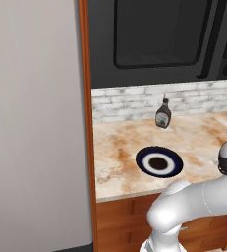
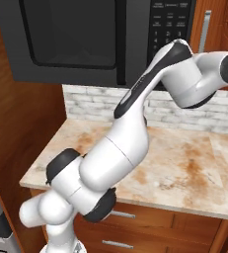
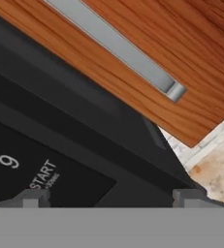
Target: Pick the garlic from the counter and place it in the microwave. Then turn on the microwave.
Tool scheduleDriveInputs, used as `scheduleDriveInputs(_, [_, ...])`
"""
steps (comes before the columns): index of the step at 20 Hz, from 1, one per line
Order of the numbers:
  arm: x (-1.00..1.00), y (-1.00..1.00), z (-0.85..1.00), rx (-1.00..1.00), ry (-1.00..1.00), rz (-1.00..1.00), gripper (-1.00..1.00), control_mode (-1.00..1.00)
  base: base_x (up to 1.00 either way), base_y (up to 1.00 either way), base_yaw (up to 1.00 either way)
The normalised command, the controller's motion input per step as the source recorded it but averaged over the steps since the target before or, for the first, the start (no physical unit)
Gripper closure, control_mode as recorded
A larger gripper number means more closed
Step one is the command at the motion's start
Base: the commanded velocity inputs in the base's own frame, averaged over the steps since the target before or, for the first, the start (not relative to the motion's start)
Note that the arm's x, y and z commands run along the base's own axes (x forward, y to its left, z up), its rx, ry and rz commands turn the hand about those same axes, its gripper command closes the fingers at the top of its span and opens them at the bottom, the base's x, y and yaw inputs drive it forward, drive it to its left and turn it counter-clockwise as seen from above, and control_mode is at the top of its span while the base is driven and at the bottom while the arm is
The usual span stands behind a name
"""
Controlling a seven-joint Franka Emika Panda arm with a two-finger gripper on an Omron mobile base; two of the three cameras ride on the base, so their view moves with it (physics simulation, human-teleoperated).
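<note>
Two grey fingertips (image 3: 33, 197) of the tool (image 3: 111, 198) stand far apart at the bottom of your hand view, spread wide with nothing between them, and right ahead of them lies the microwave's (image 1: 154, 39) black button panel (image 3: 36, 164), where you can read a "9", part of an "8" cut off at the edge, and the word "START". Past the panel's edge the same view shows a wooden cabinet door (image 3: 181, 63) with a long silver handle (image 3: 118, 48), and a sliver of brick wall and veined slab in the lower right corner. In your right base view the white arm (image 2: 115, 148) rises from the lower left and bends up in front of the microwave's keypad, so the tool itself is hidden behind the arm's last joints. In your left base view the microwave's door looks closed and its dark window shows nothing you can make out; the garlic cannot be found on the table (image 1: 120, 147) or through that glass. On the table stand a dark sauce bottle (image 1: 163, 114) near the brick wall (image 1: 129, 101) and, nearer the front edge, a blue-rimmed plate (image 1: 159, 162) with a dark centre.
</note>
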Motion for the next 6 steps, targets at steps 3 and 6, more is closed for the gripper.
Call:
scheduleDriveInputs(3, [0.2,-0.14,0.0,0.01,0.0,0.0,-1.0,-1.0,0.0,0.0,0.0])
scheduleDriveInputs(6, [0.24,-0.06,-0.02,0.02,0.02,0.0,-1.0,-1.0,0.0,0.0,0.0])
